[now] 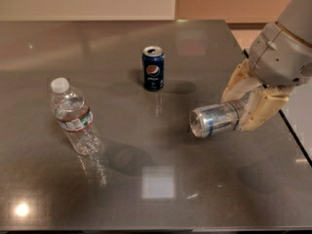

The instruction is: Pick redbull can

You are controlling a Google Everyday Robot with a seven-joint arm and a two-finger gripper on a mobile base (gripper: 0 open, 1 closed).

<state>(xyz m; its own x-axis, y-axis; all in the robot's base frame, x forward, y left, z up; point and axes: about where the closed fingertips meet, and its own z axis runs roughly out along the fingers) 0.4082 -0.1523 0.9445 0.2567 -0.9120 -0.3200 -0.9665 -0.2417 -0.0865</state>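
The redbull can (pixel 214 120) is a slim silver can with blue patches, held on its side with its shiny end pointing left. My gripper (pixel 246 105) is at the right of the table, its cream fingers (pixel 261 108) shut on the can's right half. The can hangs a little above the dark table (pixel 195 189), with its shadow below it. The can's far end is hidden between the fingers.
A dark blue Pepsi can (pixel 153 68) stands upright at the centre back. A clear water bottle (pixel 73 116) with a white cap stands at the left. The table's right edge (pixel 292 130) runs just under my arm.
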